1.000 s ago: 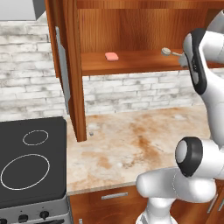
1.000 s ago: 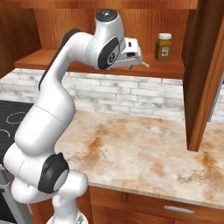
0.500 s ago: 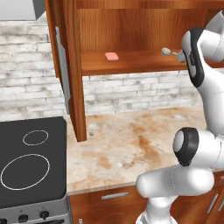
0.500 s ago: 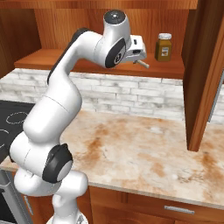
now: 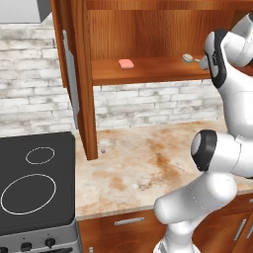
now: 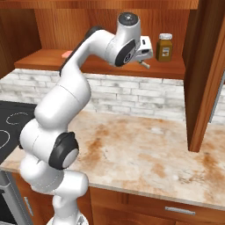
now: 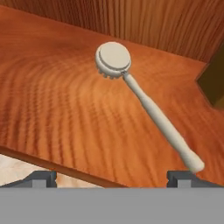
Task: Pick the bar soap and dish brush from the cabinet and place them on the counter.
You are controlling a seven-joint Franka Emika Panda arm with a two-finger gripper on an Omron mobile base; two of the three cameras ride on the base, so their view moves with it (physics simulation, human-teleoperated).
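while the end effector (image 7: 112, 177) gapes wide (apparently empty), dish brush (image 7: 142, 99) lies on cabinet (image 7: 61, 109) shelf.

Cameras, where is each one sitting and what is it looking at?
Left base view: behind the arm's left, facing the cabinet, soap and counter; arm at right.
Right base view: behind its right, same cabinet, jar; arm at left.
Hand view: on the hand, facing the brush on the shelf; open gripper at bottom.
Shared: both base views show soap and counter.
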